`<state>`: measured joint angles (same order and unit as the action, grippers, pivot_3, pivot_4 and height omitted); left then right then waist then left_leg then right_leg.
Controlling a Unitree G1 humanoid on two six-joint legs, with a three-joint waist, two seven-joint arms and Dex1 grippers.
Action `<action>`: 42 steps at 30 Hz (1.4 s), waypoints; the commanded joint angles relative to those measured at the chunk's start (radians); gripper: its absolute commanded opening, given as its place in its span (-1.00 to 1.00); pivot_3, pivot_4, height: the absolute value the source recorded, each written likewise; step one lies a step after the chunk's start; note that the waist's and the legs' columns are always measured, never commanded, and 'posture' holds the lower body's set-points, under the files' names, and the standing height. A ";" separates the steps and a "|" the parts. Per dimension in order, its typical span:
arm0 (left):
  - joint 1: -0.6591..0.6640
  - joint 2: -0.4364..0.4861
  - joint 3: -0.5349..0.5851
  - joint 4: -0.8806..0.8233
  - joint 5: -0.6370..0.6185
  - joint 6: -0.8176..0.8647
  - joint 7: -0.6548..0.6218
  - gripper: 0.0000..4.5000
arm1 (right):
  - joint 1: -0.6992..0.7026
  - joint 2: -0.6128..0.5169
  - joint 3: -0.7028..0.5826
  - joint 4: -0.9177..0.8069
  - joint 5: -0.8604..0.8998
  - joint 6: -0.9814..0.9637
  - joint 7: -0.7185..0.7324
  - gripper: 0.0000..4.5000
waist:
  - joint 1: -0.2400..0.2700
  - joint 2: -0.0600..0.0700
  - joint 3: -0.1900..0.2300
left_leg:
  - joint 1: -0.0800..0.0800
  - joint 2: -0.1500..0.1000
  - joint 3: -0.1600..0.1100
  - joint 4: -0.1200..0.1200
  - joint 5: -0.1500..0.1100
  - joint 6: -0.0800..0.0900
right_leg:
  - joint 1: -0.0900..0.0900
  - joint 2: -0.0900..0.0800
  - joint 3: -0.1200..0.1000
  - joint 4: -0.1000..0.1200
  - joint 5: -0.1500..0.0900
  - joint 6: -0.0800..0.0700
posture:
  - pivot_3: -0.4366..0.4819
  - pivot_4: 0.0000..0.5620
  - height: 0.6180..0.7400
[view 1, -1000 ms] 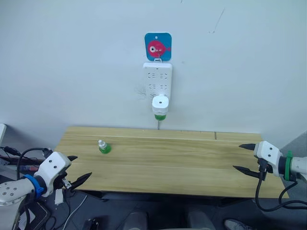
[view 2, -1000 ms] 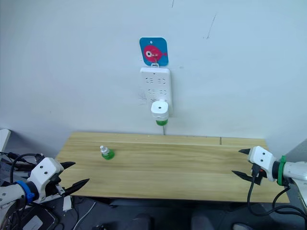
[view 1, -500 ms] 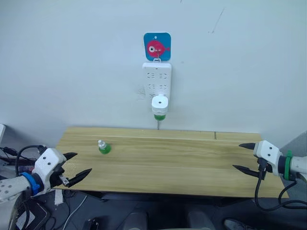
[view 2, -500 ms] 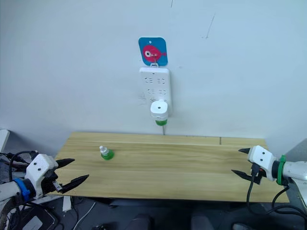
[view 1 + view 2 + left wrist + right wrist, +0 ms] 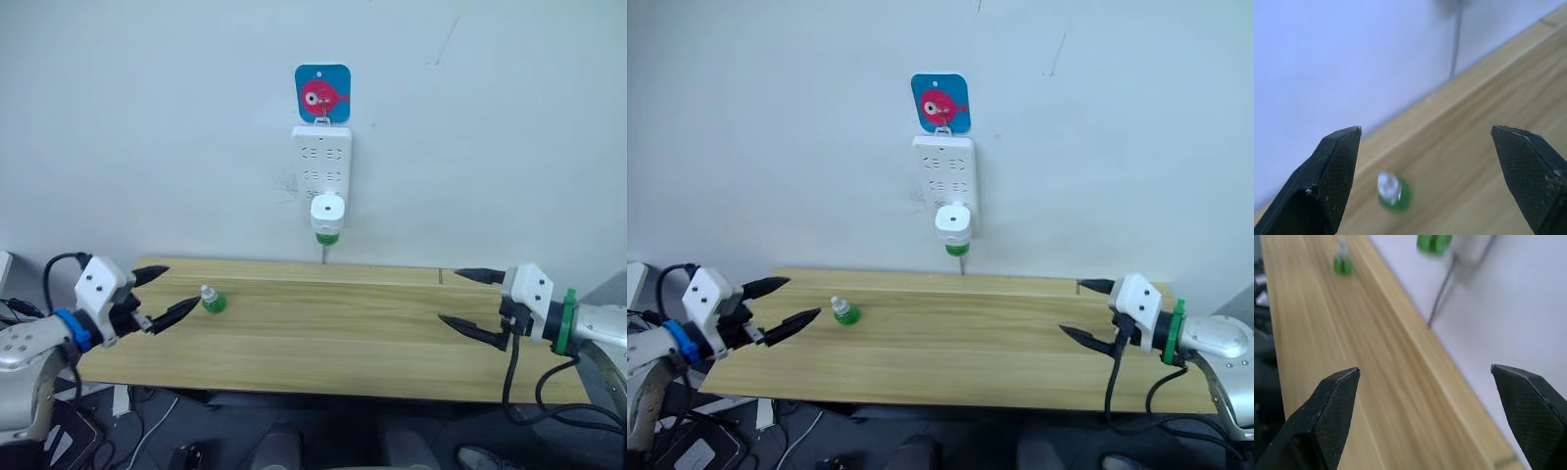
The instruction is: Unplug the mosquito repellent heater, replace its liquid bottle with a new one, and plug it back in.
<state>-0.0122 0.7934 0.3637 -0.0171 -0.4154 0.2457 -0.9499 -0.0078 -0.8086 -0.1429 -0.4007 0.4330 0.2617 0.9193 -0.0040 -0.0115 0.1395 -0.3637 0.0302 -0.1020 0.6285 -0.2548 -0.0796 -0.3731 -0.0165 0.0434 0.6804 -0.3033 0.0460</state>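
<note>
Both claws (left gripper point(image 5: 162, 294), right gripper point(image 5: 468, 298)) gape wide, empty, over the table point(image 5: 333, 333); heater point(image 5: 327, 213) plugged in.

A table point(image 5: 323, 333) was found set against a wall point(image 5: 147, 117). A socket strip point(image 5: 321, 166) was mounted on the wall above the table's rear edge, below a hook plaque point(image 5: 322, 94). The mosquito repellent heater point(image 5: 327, 217) was seen plugged into the strip's lower end, its bottle hanging beneath, with a cord point(image 5: 323, 254) running down behind the table. A spare bottle point(image 5: 212, 300) was noted upright on the table's left rear part. The left gripper point(image 5: 157, 295) was positioned over the left end, just beside that bottle; the right gripper point(image 5: 470, 301) was over the right end, well apart from it.
</note>
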 commanded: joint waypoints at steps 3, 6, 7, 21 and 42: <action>-0.193 -0.029 -0.065 -0.016 -0.051 0.132 0.053 1.00 | -0.113 0.034 -0.060 -0.242 0.166 0.209 -0.176 0.99 | -0.015 -0.002 0.006 | -0.001 0.000 -0.001 0.000 0.000 0.000 | 0.000 0.000 0.000 0.000 0.000 0.001 | -0.21 -0.52 0.75; -0.251 -0.035 -0.095 -0.002 -0.049 0.176 0.062 1.00 | -0.128 0.030 -0.076 -0.304 0.216 0.296 -0.235 0.99 | -0.030 -0.005 0.011 | -0.001 0.000 -0.001 0.000 0.000 0.000 | 0.000 0.000 0.000 -0.001 0.001 -0.001 | -0.29 -0.49 0.75; -0.285 -0.049 -0.109 0.006 -0.052 0.185 0.067 1.00 | -0.133 0.029 -0.086 -0.324 0.241 0.331 -0.264 0.99 | -0.035 -0.006 0.015 | -0.001 0.000 -0.001 0.000 0.000 0.000 | 0.000 0.000 0.000 -0.001 0.001 -0.001 | -0.31 -0.48 0.75; -0.569 -0.179 -0.214 0.249 0.000 0.111 0.051 0.47 | -0.120 0.030 -0.155 -0.516 0.435 0.524 -0.507 1.00 | -0.100 -0.008 0.047 | -0.004 0.000 0.000 0.000 0.000 0.000 | -0.003 0.000 0.000 0.000 0.001 -0.001 | -0.53 -0.36 0.75; -0.784 -0.258 -0.257 0.509 0.065 -0.041 -0.019 0.47 | -0.155 -0.007 -0.129 -0.537 0.521 0.543 -0.575 1.00 | -0.107 -0.009 0.052 | -0.019 -0.001 -0.003 0.006 0.001 0.000 | -0.015 0.000 -0.002 0.001 0.004 0.004 | -0.56 -0.33 0.75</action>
<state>-0.7556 0.5290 0.1101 0.5173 -0.3472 0.2146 -0.9482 -0.1455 -0.8072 -0.2566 -0.9188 0.9326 0.8145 0.3456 -0.1112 -0.0201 0.1910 -0.3827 0.0288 -0.1051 0.6347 -0.2542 -0.0798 -0.3877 -0.0164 0.0420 0.6811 -0.2992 0.0504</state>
